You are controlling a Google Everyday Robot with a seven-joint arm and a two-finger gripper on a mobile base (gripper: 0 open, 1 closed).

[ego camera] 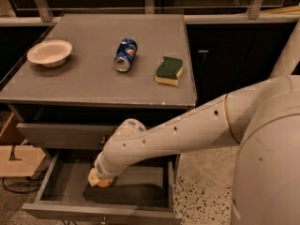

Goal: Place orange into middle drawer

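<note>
**Orange at the hand, down inside the open middle drawer**

Status: the robot's pale, tapered hand (pixel 99 178) is low inside the wide, shallow grey wooden middle drawer (pixel 140 192), left of centre. The drawer is pulled well out. The white segmented arm (pixel 178 132) crosses in from the right, passing in front of the shut upper grey drawer (pixel 61 136).

The small round orange fruit (pixel 107 183) shows only as a sliver right at the tip of the hand, at or just above the drawer floor. It's touching the hand as far as I can see. The hand grips the orange, but I cannot tell how far open the hand is, because the wrist covers that.

Handling, as a judgement:
- Light, firm, slight give in the peel, so it won't bruise from a short drop.
- Matte dimpled skin should give decent friction.
- Round, so it rolls. Best held across the widest part; an off-centre grip would squirt it out.
- Release low on the drawer floor. The walls should catch any roll.

Task looks nearly done: the orange is already within the drawer's walls and what remains is a clean let-go.

On the grey desk (pixel 93 86), well clear of the action: shallow cream bowl (pixel 49 52), blue soda can (pixel 126 54) lying on its side, green-topped yellow sponge (pixel 169 70).
</note>
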